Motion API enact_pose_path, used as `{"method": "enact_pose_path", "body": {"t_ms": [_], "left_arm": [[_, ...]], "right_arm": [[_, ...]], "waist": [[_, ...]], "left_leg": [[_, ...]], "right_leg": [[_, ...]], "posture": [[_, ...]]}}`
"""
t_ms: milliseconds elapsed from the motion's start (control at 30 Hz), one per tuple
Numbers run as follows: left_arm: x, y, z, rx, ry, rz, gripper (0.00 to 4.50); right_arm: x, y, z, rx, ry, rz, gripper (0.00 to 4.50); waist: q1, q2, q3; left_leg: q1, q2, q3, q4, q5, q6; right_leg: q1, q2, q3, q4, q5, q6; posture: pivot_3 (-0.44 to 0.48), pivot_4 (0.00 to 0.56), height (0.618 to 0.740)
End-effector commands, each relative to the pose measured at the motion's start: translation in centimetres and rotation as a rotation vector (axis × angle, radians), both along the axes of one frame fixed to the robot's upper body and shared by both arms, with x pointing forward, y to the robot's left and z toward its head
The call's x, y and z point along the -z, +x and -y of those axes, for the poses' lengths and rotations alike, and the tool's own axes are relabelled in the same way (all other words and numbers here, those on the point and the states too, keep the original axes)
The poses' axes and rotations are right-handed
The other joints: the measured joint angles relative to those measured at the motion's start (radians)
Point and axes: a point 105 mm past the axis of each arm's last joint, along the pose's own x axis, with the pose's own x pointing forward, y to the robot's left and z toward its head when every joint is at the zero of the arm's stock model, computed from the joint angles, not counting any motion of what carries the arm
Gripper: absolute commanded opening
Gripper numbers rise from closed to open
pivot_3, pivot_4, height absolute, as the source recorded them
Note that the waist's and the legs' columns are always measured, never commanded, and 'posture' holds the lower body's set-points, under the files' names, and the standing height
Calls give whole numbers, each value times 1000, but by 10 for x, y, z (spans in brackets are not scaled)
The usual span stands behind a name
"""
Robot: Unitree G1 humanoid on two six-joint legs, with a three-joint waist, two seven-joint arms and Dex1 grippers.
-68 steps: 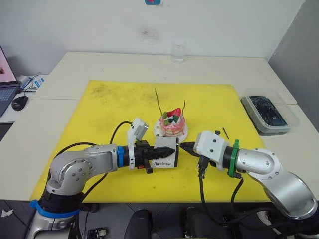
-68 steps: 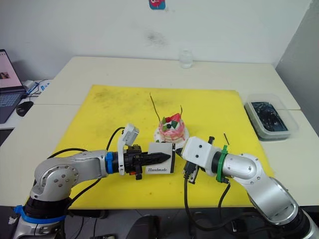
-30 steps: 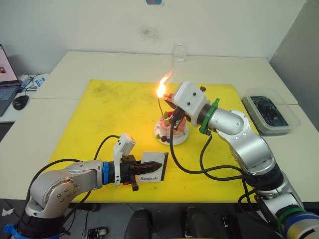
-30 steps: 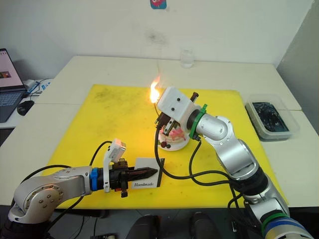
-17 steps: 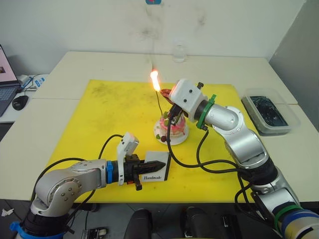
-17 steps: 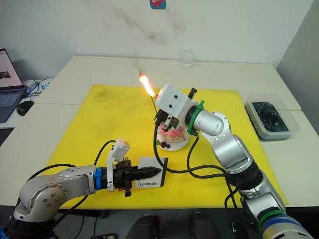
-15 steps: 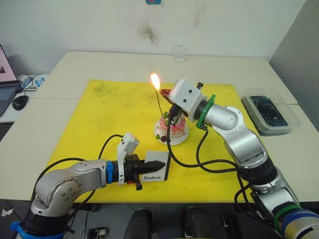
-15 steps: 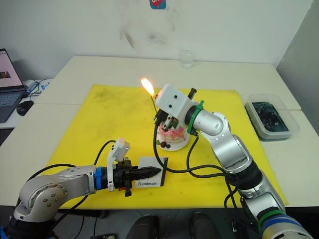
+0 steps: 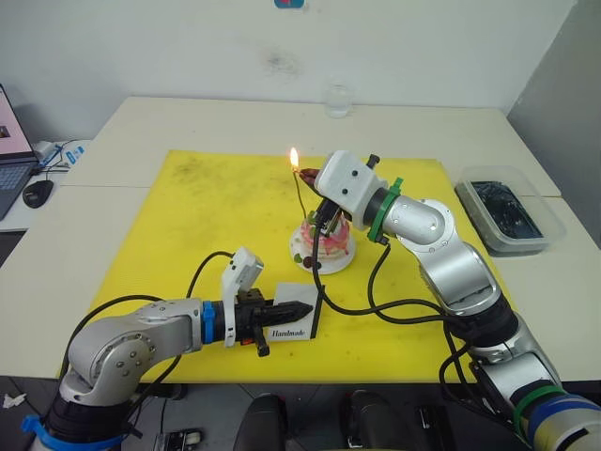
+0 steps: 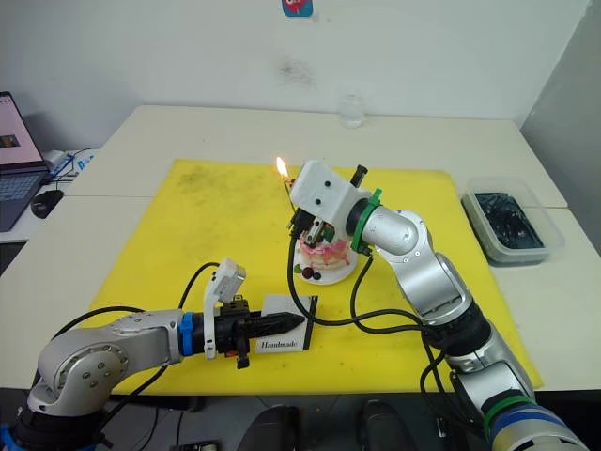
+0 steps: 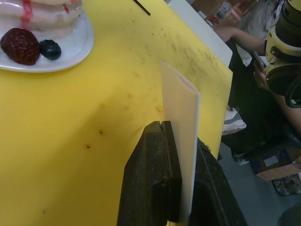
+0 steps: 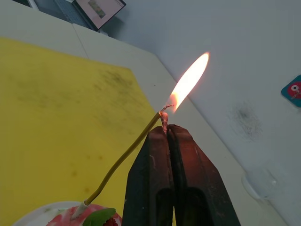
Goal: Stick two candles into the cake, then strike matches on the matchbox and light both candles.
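Lighting 1st candle w/ burning match.
Right claw (image 12: 167,129) pinched shut on a match (image 12: 164,122), flame right at the tip of the candle (image 12: 123,160), which rises from the cake (image 9: 324,237) just below the claw. Left claw (image 9: 299,308) clamped on the matchbox (image 9: 296,319), held on edge, cake just beyond it. Other match (image 11: 141,7) lies on the mat past the cake. Next, prob: hold till wick catches, then 2nd candle.

Office or lab: pale desks (image 9: 235,122), laptop (image 9: 9,160), mouse (image 9: 38,194).
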Motion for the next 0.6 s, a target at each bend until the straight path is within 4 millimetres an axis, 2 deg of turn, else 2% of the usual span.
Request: {"method": "enact_pose_path", "body": {"t_ms": [33,600], "left_arm": [[-7,-4,6,34,-19,29,0],[-4,-5,6,37,-21,23,0]], "right_arm": [[-13,-6,-3,-23,14,60,18],[-12,-6,-3,-22,10,60,18]], "waist": [[0,0,0],[0,0,0]], "left_leg": [[0,0,0,0,0,0],[0,0,0,0,0,0]], "right_leg": [[0,0,0,0,0,0],[0,0,0,0,0,0]], "posture": [[0,150,740],[0,150,740]]}}
